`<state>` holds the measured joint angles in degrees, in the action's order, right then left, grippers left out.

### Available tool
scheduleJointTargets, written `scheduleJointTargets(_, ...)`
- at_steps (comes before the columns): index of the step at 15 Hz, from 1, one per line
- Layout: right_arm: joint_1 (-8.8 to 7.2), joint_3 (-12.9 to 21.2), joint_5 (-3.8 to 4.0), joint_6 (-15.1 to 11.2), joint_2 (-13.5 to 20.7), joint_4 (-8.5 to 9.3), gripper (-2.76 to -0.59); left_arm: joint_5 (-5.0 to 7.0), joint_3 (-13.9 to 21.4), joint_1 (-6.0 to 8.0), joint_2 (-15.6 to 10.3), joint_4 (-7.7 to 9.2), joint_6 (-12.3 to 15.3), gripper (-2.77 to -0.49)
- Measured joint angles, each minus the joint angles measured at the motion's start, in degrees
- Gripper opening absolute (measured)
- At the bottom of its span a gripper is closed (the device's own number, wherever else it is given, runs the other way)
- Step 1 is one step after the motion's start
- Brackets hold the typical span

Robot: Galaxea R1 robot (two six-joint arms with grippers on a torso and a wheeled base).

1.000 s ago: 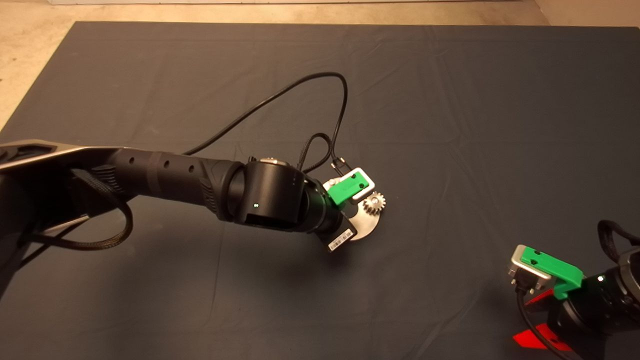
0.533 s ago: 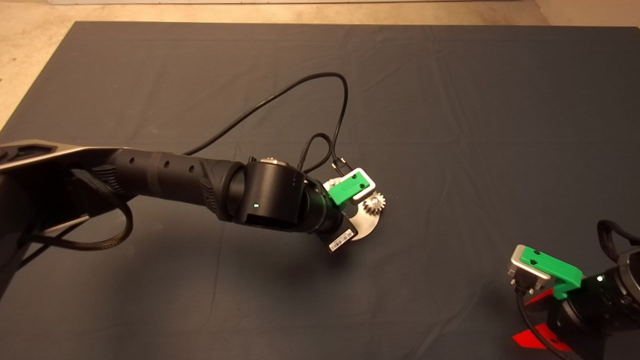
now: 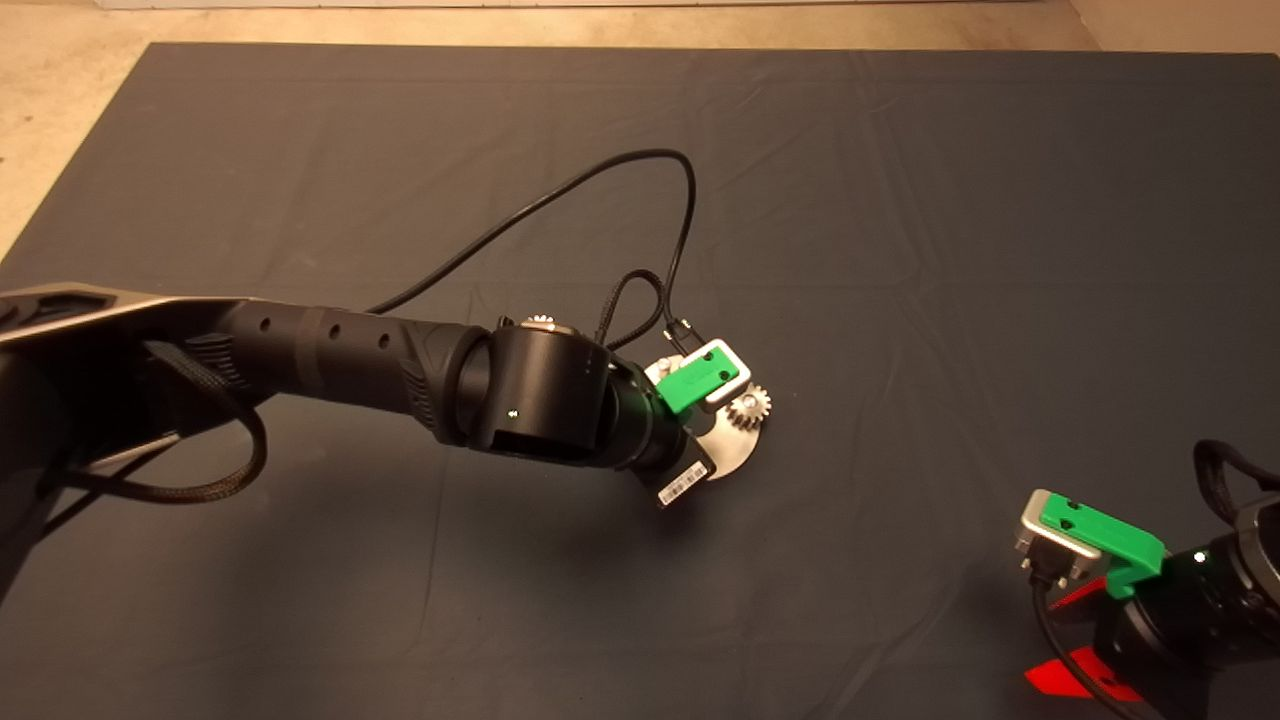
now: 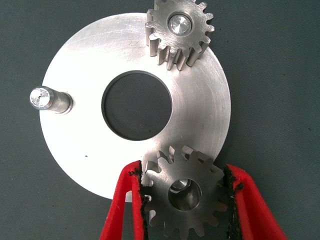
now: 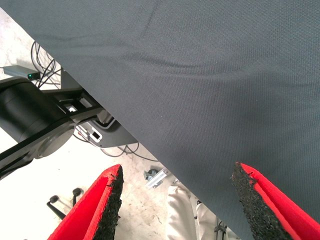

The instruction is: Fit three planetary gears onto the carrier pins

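the left gripper sits over the carrier disc near the middle of the dark mat, its arm reaching in from the mat's left edge. its two red fingers are clamped on a planetary gear, black pads pressed against the teeth on either side. that gear hangs above the rim of the disc, and through its centre hole the top of a carrier pin shows, a little off centre; whether the gear has slipped onto the pin cannot be told. a second planetary gear is already seated on its pin at the opposite edge of the disc, the pin's shiny end flush in the bore. the third pin stands bare near the rim, between the other two. in the head view the seated gear and a slice of the disc peek out beside the wrist.

the right gripper waits at the mat's lower right corner, fingers spread wide apart with nothing between them, over the mat's edge and the floor beyond.
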<state>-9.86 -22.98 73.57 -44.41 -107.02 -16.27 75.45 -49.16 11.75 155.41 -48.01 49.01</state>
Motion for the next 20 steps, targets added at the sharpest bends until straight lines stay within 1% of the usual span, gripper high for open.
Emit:
scheduleJointTargets(12,0.0,0.0,-0.01,0.0,-0.1,-0.01,-1.75,-0.04,0.0,-0.01,0.0,0.0,-0.1,-2.62)
scheduleJointTargets(14,0.0,0.0,-0.01,0.0,-0.1,0.01,-1.75,-0.28,-0.3,-0.11,0.0,0.0,-0.2,-2.62)
scheduleJointTargets(20,0.01,0.0,-0.05,0.0,-0.3,0.01,-1.75,-0.23,-0.6,-0.32,0.1,0.0,-0.4,-2.62)
